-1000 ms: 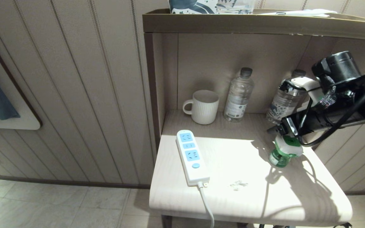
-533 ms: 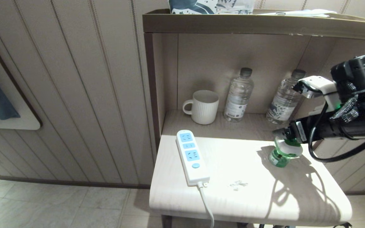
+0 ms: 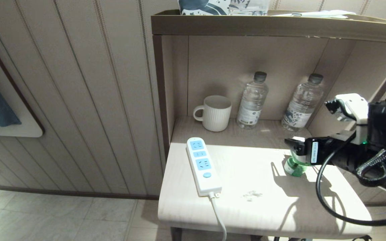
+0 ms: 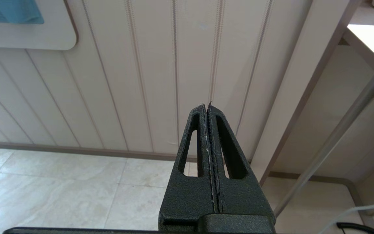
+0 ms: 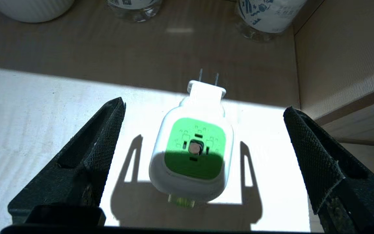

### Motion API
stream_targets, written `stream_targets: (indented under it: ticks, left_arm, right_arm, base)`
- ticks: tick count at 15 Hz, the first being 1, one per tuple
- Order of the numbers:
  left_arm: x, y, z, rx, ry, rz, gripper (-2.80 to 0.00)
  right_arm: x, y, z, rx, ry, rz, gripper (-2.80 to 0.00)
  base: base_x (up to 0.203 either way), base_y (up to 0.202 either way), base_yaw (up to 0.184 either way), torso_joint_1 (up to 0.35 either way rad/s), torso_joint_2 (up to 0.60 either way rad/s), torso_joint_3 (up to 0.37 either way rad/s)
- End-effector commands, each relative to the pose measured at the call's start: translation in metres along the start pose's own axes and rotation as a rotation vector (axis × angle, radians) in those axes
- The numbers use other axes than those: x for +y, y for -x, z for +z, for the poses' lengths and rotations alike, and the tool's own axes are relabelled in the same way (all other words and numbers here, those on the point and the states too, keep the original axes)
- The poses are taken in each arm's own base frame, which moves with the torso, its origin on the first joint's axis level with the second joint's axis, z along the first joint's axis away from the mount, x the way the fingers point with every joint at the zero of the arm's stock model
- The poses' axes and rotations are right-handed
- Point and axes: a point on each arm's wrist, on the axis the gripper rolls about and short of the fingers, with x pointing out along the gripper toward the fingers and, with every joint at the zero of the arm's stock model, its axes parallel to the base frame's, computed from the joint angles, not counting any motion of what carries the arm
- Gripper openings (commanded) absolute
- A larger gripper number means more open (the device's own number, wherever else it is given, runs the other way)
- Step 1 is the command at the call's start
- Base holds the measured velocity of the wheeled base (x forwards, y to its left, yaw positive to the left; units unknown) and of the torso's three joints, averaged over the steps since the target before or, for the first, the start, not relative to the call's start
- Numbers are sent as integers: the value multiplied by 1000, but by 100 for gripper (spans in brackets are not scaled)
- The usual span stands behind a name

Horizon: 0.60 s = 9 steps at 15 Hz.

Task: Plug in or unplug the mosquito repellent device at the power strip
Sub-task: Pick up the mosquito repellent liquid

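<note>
A beige panelled wall [image 3: 79, 83] runs behind everything, w/ pale floor tiles [image 3: 45, 217] below. Against it stands a bedside unit [image 3: 266, 25] w/ an open niche; its pale wooden top [image 3: 246, 207] juts fwd, half in hard sunlight.

The right arm [image 3: 377, 147] comes in from the robot's right, black w/ a looping cable. Right gripper [image 5: 203, 139] hangs over the right side of the top, fingers [image 5: 105, 136] spread wide w/ nothing between them touching; the mosquito repellent device [image 5: 193, 152] sits below in the gap, clear of both pads. Left gripper [image 4: 208, 130] is parked low off the unit's left side, pointing at the wall and floor, fingers pressed together on nothing.

At the back of the niche: two clear water bottles [image 3: 252, 100] [image 3: 302, 102] w/ dark caps, upright, well apart from each other. A white ribbed mug [image 3: 214, 113] stands left of them, handle to the left.

The power strip [image 3: 202, 165] lies flat on the left part of the top, running front to back, three light-blue socket faces up, round blue button nearest the front, all sockets vacant. Its white cord [image 3: 218, 216] drops over the front edge.

The device stands on the top's right side, well apart from the strip, unplugged; in the head view its green bottle and parts of its white body show around the gripper. From the wrist cam it appears upright, green top face up, two metal prongs [image 5: 208, 76] pointing toward the niche's back — tilt is hard to judge.

A small pale smudge [image 3: 252, 194] marks the top near the front.
</note>
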Motion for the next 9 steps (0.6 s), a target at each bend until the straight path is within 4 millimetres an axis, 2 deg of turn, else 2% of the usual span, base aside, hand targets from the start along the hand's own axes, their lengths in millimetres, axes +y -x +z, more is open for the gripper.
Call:
stream_targets:
  ticks: [1, 6, 9]
  left_arm:
    - [0, 0, 0, -2, 1, 0, -280]
    - [0, 0, 0, -2, 0, 0, -280]
    - [0, 0, 0, -2, 1, 0, -280]
  right_arm:
    - [-1, 5, -5, -21, -22, 5, 0]
    - [-1, 16, -20, -151, -68, 38, 0]
    - [2, 20, -31, -134, -61, 61, 0]
  base:
    - [0, 0, 0, 0, 0, 0]
    - [0, 0, 0, 0, 0, 0]
    - [0, 0, 0, 0, 0, 0]
